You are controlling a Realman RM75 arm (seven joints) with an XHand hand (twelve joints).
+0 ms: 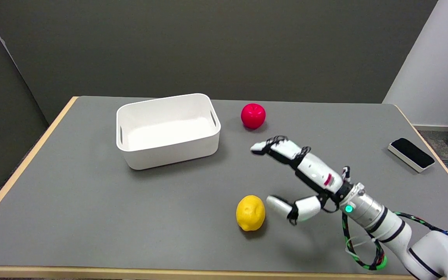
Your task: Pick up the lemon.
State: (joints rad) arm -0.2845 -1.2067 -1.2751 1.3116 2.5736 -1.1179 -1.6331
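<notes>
A yellow lemon (250,212) lies on the grey table (91,217) near the front edge, a little right of the middle. My right hand (300,175) reaches in from the lower right and hovers just right of the lemon. Its fingers are spread wide apart and hold nothing. The thumb tip (276,203) sits close beside the lemon's right side with a small gap showing. The other fingertips (259,147) stretch out above and behind the lemon, well apart from it.
A white plastic bin (168,130) stands at the back left of centre. A red apple-like ball (253,115) sits behind the hand. A black and white flat device (411,154) lies near the right edge.
</notes>
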